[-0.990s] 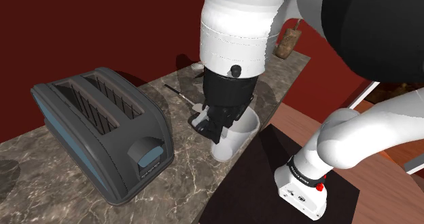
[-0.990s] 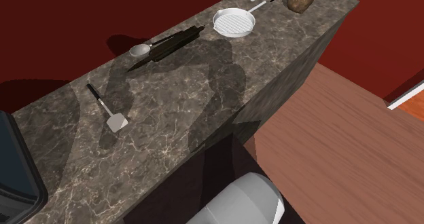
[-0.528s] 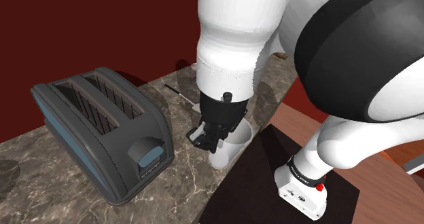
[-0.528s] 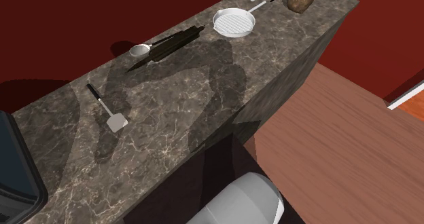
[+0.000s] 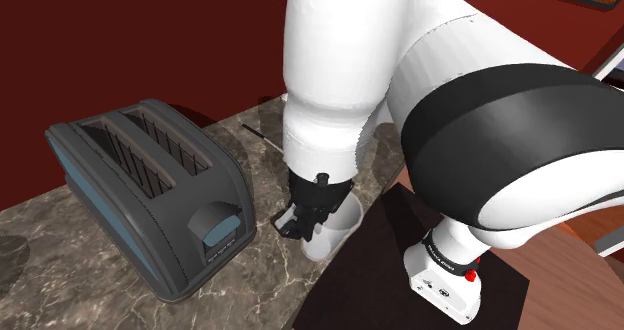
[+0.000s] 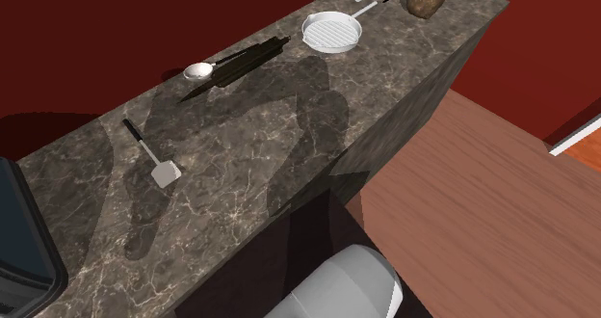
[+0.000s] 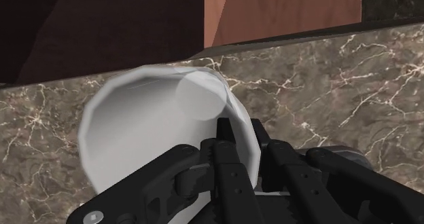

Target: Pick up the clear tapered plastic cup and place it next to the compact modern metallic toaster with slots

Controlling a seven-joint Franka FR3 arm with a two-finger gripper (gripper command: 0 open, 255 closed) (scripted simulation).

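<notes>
Gripper [image 5: 303,216] fingers clamp the white cup [image 5: 338,230] by its wall, at the toaster [image 5: 150,188]'s three o'clock. Grasp done, I judge; setting down and letting go are left.

A Franka arm [image 5: 345,68] in glossy white, its shells smooth and rounded like swollen tubes, with a broad dark band [image 5: 510,143] across one bulbous joint. The gripper [image 5: 303,221] is black throughout, and a small black stud sits at the wrist above it. From the wrist camera its blocky fingers [image 7: 224,155] show small round screw heads and recessed holes. A lower white segment [image 5: 445,278] wears a black collar with pale marks too small to read, and a red button [image 5: 471,275]. The second exterior view catches a rounded grey-white shell [image 6: 337,285].
</notes>
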